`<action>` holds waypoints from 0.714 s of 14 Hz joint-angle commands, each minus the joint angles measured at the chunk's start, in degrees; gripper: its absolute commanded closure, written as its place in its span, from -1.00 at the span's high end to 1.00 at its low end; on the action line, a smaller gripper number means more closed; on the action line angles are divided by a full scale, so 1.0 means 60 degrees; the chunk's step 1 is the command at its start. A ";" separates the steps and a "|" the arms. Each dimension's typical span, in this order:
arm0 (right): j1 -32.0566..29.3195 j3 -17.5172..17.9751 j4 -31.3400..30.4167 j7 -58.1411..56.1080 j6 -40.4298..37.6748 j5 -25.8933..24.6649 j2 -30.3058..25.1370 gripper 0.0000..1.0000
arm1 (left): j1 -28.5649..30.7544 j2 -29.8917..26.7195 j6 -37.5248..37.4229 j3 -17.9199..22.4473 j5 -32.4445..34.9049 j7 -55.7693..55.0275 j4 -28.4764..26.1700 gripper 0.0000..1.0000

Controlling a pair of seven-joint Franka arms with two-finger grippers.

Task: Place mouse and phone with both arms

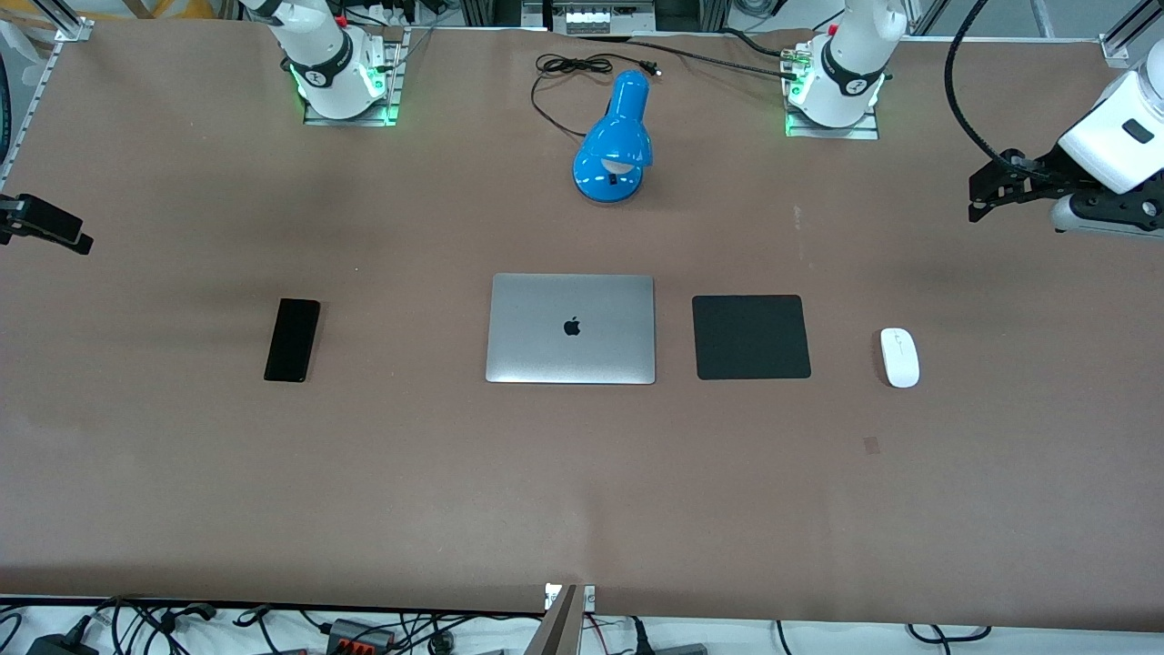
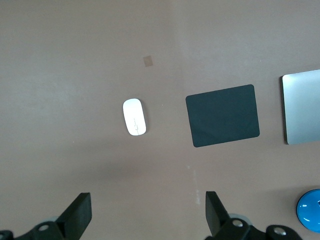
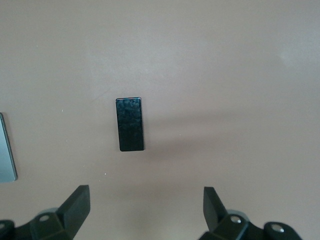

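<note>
The white oval mouse [image 1: 899,357] lies on the brown table toward the left arm's end, beside the black mouse pad [image 1: 751,337]; it also shows in the left wrist view [image 2: 134,117]. The black phone [image 1: 292,339] lies toward the right arm's end and also shows in the right wrist view [image 3: 130,124]. My left gripper [image 1: 980,198] hangs high over the table's end, open and empty, its fingertips [image 2: 80,210] wide apart. My right gripper [image 1: 45,227] hangs high over the other end, open and empty, its fingertips [image 3: 79,199] wide apart.
A closed silver laptop [image 1: 571,328] lies mid-table between the phone and the mouse pad. A blue desk lamp [image 1: 615,141] with a black cable stands between the arm bases. A small tape patch [image 1: 871,444] marks the table nearer the front camera than the mouse.
</note>
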 commanded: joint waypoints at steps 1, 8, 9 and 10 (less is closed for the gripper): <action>-0.0036 0.0064 0.0120 -0.0019 -0.0134 -0.0028 0.0006 1.00 | 0.0001 0.0162 -0.0223 -0.0017 -0.0133 -0.0080 0.0341 1.00; -0.0108 0.0064 0.0120 -0.0107 -0.0134 -0.0043 0.0924 1.00 | 0.0015 0.0176 -0.0281 -0.0017 -0.0119 -0.0036 0.0355 1.00; -0.0065 0.0064 0.0091 -0.0049 -0.0076 -0.0028 0.1189 1.00 | 0.0030 0.0191 -0.0310 -0.0017 -0.0133 -0.0022 0.0341 1.00; -0.0007 0.0122 0.0105 0.0053 -0.0032 -0.0028 0.1613 1.00 | 0.0044 0.0220 -0.0339 -0.0017 -0.0119 -0.0007 0.0341 1.00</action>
